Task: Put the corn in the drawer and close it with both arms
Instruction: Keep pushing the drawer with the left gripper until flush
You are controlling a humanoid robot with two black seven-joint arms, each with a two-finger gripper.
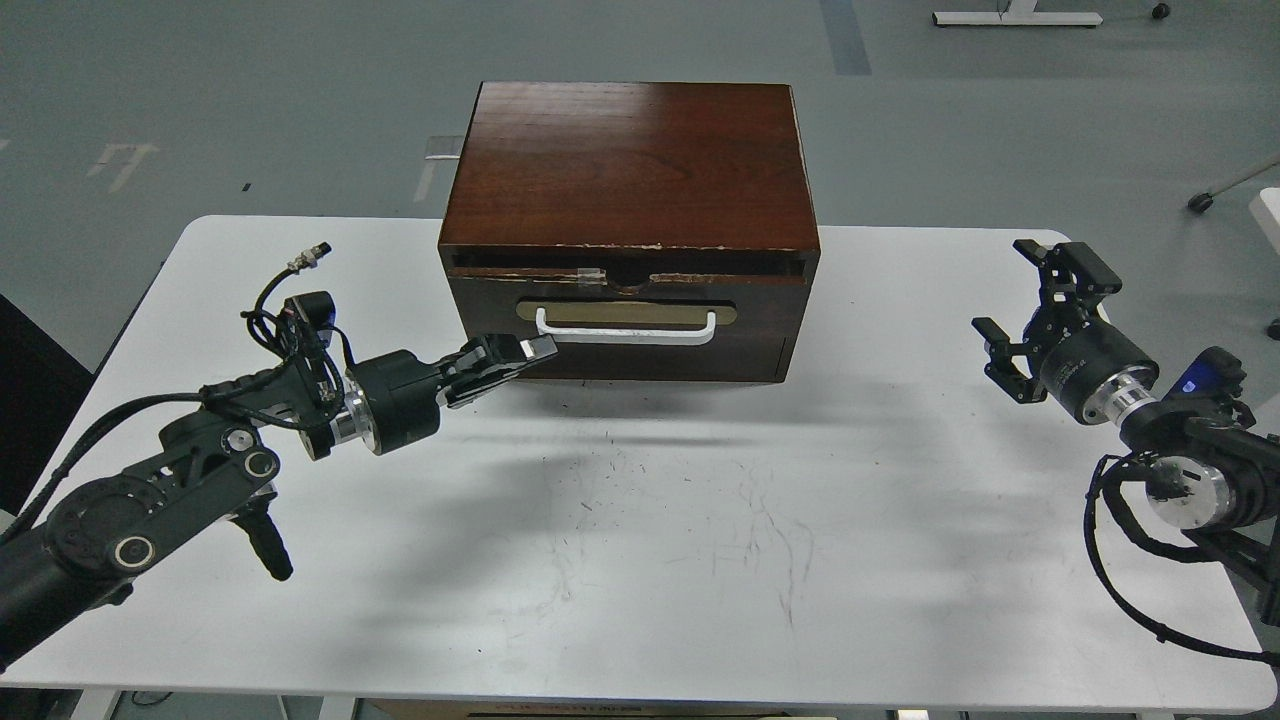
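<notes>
The drawer (627, 300) sits pushed into the dark brown cabinet (630, 165), its front nearly flush, with the tan oval plate and white bar handle (626, 332) facing me. The corn is hidden from view. My left gripper (528, 352) is shut with nothing in it, its tips against the drawer front just below the handle's left end. My right gripper (1030, 305) is open and empty, hovering over the table's right side, well apart from the cabinet.
The white table (650, 560) carries the cabinet at its back middle. Grey floor lies beyond. A plain dark panel (640, 368) sits under the drawer. Loose black cables hang from both wrists.
</notes>
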